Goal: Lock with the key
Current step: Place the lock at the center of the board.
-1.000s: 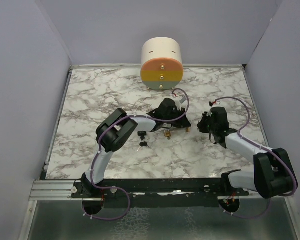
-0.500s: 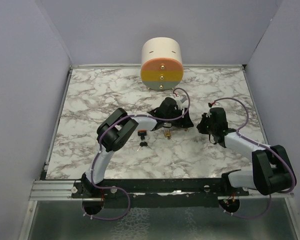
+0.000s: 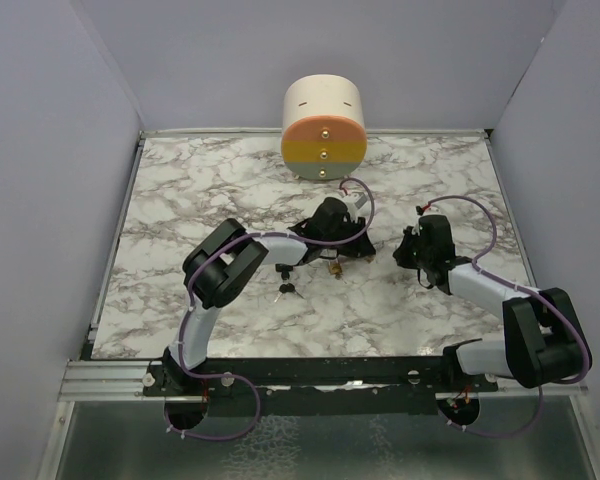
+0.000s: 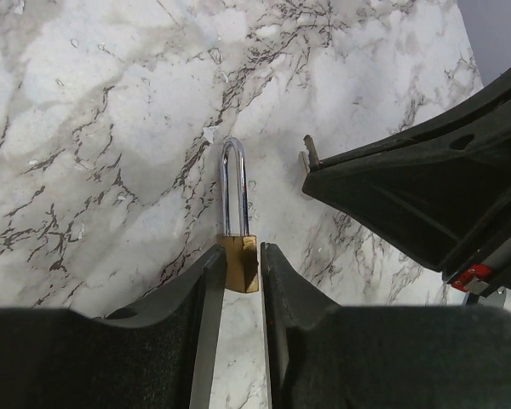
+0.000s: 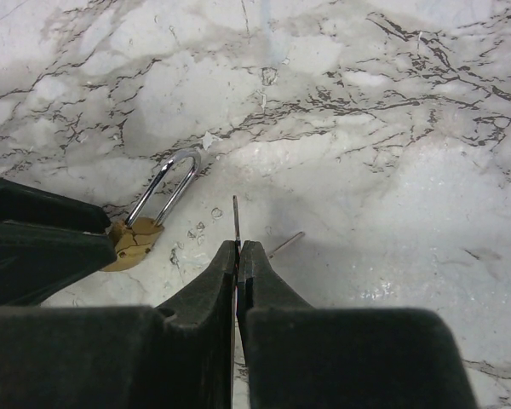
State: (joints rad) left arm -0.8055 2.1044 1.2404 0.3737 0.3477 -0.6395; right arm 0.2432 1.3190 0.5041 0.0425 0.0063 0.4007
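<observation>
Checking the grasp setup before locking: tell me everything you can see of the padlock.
The padlock is small, with a brass-looking body and a polished silver U-shaped shackle whose two legs both meet the body. It shows against the marble table near its middle, shackle pointing away from the left pincer. The pincer's fingers flank the body closely; whether they touch it is unclear. I cannot tell whether it is locked.

Left gripper [image 4: 241,256] clamped at narrow gap, right gripper [image 5: 237,247] pinched tight, facing each other
</observation>
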